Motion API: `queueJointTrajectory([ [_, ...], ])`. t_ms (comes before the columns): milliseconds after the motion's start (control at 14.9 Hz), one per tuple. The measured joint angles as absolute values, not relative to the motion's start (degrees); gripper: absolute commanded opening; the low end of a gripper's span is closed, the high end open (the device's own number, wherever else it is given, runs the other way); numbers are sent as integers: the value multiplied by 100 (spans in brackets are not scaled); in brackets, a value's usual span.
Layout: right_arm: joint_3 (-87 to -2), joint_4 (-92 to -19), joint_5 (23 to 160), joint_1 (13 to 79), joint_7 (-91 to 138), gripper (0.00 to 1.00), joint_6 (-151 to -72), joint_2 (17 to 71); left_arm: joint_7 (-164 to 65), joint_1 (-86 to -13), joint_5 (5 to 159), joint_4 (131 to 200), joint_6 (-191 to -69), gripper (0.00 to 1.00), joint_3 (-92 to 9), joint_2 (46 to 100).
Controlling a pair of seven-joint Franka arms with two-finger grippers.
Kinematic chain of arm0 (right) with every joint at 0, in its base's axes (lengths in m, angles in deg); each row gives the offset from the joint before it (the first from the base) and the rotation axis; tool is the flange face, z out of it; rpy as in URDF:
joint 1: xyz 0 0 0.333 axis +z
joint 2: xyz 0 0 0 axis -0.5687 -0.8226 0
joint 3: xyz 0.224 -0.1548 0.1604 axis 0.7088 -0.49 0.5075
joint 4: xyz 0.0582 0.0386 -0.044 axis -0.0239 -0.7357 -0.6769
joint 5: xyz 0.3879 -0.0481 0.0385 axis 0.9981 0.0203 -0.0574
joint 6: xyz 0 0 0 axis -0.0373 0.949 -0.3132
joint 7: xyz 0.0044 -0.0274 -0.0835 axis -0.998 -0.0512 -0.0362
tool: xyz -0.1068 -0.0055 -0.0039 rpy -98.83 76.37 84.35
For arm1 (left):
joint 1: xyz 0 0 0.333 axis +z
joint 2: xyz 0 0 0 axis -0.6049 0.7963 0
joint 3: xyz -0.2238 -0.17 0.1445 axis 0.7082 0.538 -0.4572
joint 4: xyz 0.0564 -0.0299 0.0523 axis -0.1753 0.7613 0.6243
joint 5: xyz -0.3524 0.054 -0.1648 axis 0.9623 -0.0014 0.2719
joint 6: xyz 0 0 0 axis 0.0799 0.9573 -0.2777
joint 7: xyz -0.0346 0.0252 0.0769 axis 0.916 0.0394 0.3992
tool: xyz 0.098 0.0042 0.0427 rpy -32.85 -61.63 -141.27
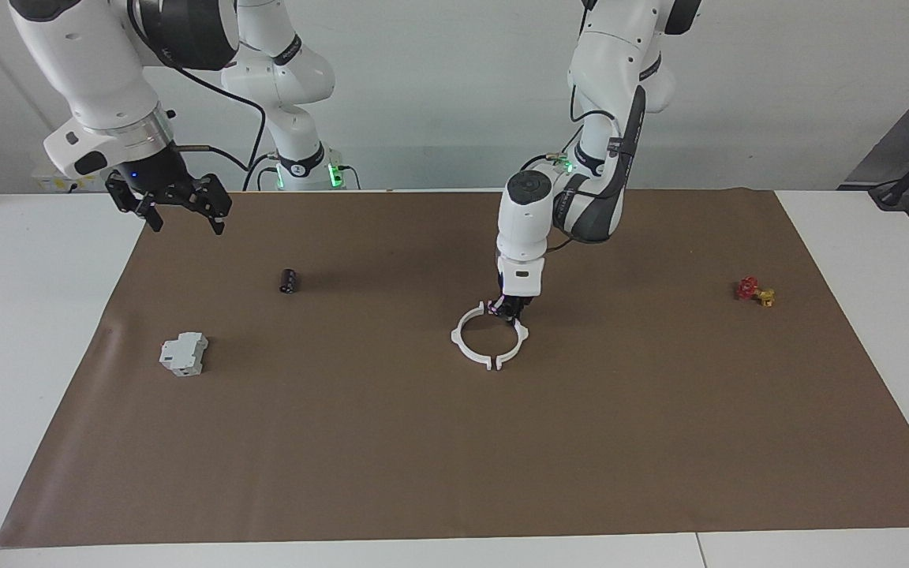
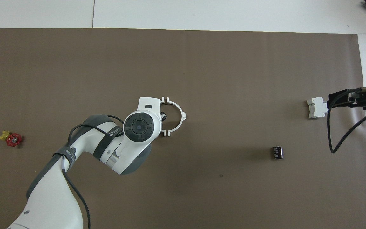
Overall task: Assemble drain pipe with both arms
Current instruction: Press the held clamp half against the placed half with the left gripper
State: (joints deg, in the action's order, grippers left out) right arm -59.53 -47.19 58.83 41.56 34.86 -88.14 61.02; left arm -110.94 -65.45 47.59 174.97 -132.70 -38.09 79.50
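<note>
**Left tool down at the ring, right tool hanging off to the side**

Nearest the robots, the right tool (image 1: pixel 179 207) is hanging in the air at the upper left of the facing view, over the edge of the brown mat (image 1: pixel 454 442) on the bench (image 1: pixel 28 331); its two fingers are standing clearly apart and holding nothing. That arm is waiting.

A little farther out, the small black cylinder (image 1: pixel 289 281) is lying on the mat, left of centre in the facing view and lower right in the overhead view (image 2: pixel 277 152).

Around the middle of the frame, the left tool (image 1: pixel 506 309) is pointing straight down at the drain pipe (image 1: pixel 480 352), meeting it at the ring's edge nearest the robots. Its fingers are hidden low against the white plastic and I cannot tell whether they are gripping it. The two half-ring arcs are lying flat as one ring, with their tabbed ends facing each other across narrow gaps. In the overhead view the arm's wrist is covering part of the ring (image 2: pixel 178 118).

At about the same depth, the red and yellow piece (image 1: pixel 754 292) is sitting at the right of the facing view.

Farthest out, the grey-white block (image 1: pixel 184 353) is resting at the left of that view.
</note>
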Motion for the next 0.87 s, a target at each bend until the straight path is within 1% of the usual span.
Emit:
queueJointTrajectory([
  [874, -5953, -4719, 5883, 4156, 3487, 100, -8814, 6102, -11336, -6652, 4606, 17496, -13258, 0, -3809, 7976],
])
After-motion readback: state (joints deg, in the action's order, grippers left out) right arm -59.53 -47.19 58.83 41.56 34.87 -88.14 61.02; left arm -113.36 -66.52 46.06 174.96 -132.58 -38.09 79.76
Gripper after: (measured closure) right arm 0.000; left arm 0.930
